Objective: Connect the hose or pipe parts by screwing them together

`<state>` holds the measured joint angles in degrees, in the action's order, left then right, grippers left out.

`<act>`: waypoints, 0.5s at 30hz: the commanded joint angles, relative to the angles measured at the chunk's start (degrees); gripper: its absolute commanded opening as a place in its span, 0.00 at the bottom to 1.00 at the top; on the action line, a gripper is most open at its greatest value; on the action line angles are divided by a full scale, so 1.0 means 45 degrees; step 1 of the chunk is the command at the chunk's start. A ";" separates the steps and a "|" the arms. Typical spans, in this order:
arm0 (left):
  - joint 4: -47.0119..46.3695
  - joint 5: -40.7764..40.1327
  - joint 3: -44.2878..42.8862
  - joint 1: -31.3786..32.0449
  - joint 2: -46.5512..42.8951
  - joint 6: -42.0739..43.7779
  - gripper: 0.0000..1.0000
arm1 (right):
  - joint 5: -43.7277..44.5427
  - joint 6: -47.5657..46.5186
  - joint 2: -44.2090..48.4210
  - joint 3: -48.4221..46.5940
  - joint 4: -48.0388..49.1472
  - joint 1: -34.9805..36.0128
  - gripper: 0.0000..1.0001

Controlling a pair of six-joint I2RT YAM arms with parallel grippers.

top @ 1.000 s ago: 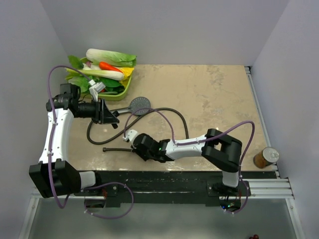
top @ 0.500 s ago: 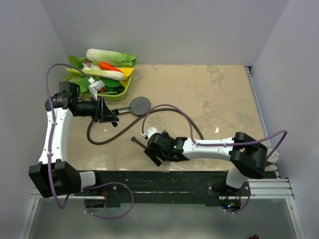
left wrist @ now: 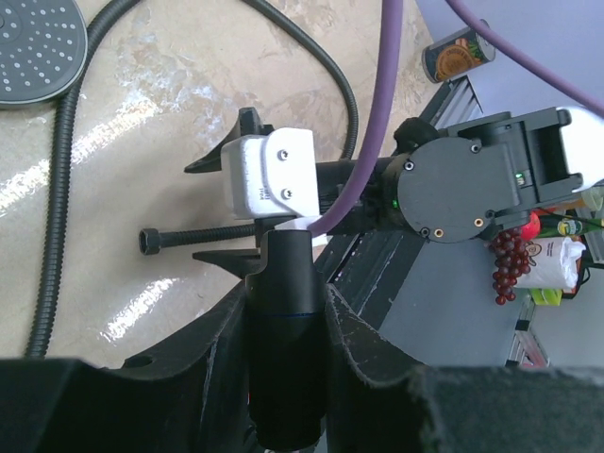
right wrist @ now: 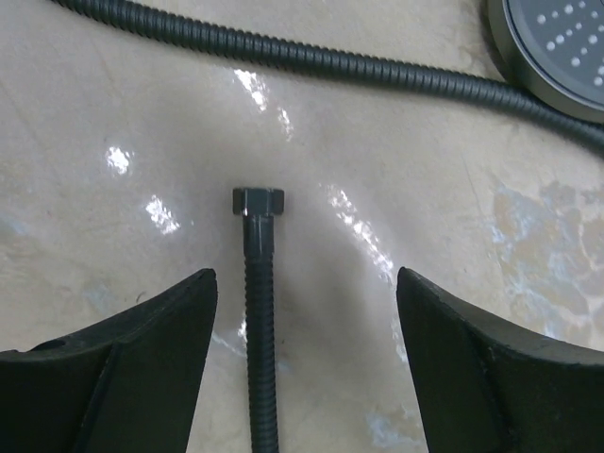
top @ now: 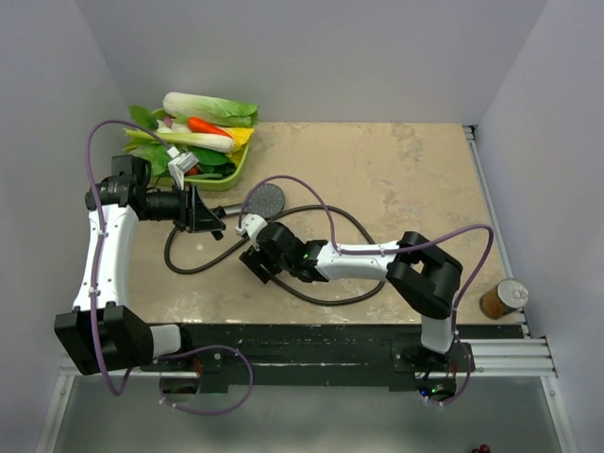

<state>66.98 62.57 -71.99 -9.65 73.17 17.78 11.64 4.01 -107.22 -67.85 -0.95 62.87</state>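
Right gripper wide open, straddling the free hose end lying flat on the table – nut just ahead of the fingers, shower head near. Left gripper clamped on a dark cylinder, not the shower handle. Hose looks light, ribbed, floppy – best pinched right behind the hard nut

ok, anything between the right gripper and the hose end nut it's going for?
Nothing visible. The right gripper is open astride the hose, and the end nut lies just ahead of it on the bare table. Another run of hose and the shower head lie further beyond, not in between.
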 commanded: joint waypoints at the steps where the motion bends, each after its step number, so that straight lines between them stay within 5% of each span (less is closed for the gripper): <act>1: -0.0178 0.0725 -0.0155 -0.0102 -0.0146 0.0326 0.00 | -0.0887 -0.0325 -0.0099 0.0136 0.2765 -0.0046 0.78; 15: -0.0158 0.0687 -0.0273 -0.0180 -0.0107 0.0326 0.00 | -0.1415 0.0143 -0.1114 0.0255 0.3785 -0.0065 0.66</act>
<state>66.98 62.72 -71.99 -9.67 73.17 17.80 6.17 3.64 -110.72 -66.59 12.58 62.61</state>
